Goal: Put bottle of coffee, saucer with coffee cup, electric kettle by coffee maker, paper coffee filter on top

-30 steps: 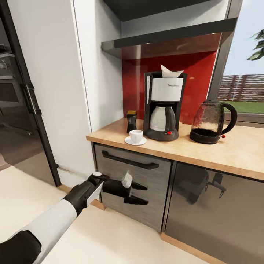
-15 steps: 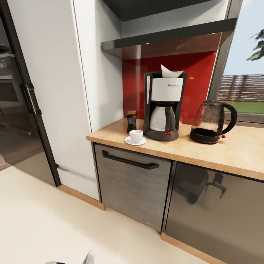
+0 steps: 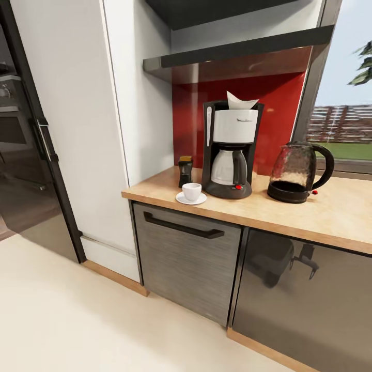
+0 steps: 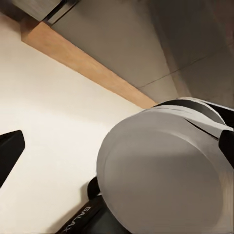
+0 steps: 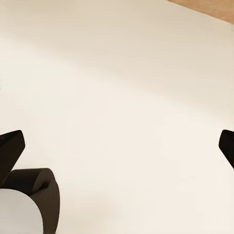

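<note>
Seemingly final step done, station complete. Left to right on kitchen countertop (image 3: 330,217): bottle of coffee (image 3: 185,171), coffee cup (image 3: 191,191) on saucer (image 3: 190,199), coffee maker (image 3: 230,150) topped by paper coffee filter (image 3: 240,101), electric kettle (image 3: 297,173). Right gripper (image 5: 122,146) spread wide, empty, over floor (image 5: 117,87), well below them; left gripper (image 4: 9,156) state unclear. Next: nothing but check.

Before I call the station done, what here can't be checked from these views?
- Head view: top of the kitchen shelf, seen from below.
- Head view: kitchen countertop, cut off at the picture's right edge.
- Head view: base of the bottle of coffee, behind the coffee cup.
</note>
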`<state>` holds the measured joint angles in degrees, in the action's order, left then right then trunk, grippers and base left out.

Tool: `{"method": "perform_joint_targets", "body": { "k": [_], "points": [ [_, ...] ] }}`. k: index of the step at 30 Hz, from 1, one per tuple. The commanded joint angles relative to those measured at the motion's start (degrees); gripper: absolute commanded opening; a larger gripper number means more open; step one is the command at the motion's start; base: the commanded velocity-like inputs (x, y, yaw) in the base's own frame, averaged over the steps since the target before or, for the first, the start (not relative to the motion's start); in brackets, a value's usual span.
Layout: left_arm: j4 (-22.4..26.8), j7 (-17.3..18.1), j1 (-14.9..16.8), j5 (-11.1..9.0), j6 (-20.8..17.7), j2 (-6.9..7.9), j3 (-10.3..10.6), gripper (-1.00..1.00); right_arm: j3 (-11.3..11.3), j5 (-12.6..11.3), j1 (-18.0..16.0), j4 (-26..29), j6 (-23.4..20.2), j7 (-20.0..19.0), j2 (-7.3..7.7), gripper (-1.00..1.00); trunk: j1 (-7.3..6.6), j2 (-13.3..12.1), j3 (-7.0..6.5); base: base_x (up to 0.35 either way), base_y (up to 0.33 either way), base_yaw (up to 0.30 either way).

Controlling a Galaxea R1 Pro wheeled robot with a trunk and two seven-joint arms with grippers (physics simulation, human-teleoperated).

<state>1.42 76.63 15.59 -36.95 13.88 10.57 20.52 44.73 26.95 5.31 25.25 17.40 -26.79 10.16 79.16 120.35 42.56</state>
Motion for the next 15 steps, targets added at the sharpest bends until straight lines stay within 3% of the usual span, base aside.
{"method": "perform_joint_targets", "body": {
  "k": [1,3,8,15],
  "points": [
    [0.00,-0.07,-0.03,-0.47,0.37,0.17,0.36,1.00,0.44,0.61,-0.04,0.05,0.25,-0.35,-0.06,1.00,-0.01,0.02,0.04,0.000,0.000,0.000],
    [-0.01,-0.35,-0.12,-0.52,0.37,0.46,-0.44,1.00,0.40,0.63,-0.04,-0.37,0.26,-0.33,-0.10,1.00,-0.01,0.02,0.04,0.000,0.000,0.000],
    [0.46,-1.47,-0.30,-0.89,0.25,-0.38,-2.09,1.00,0.50,0.52,-0.11,-1.42,0.34,-0.41,0.76,1.00,-0.01,0.02,0.04,0.000,0.000,0.000],
    [0.46,-1.47,-0.30,-0.89,0.25,-0.38,-2.09,1.00,0.50,0.52,-0.11,-1.42,0.34,-0.41,0.76,1.00,-0.01,0.02,0.04,0.000,0.000,0.000]
  ]
}}
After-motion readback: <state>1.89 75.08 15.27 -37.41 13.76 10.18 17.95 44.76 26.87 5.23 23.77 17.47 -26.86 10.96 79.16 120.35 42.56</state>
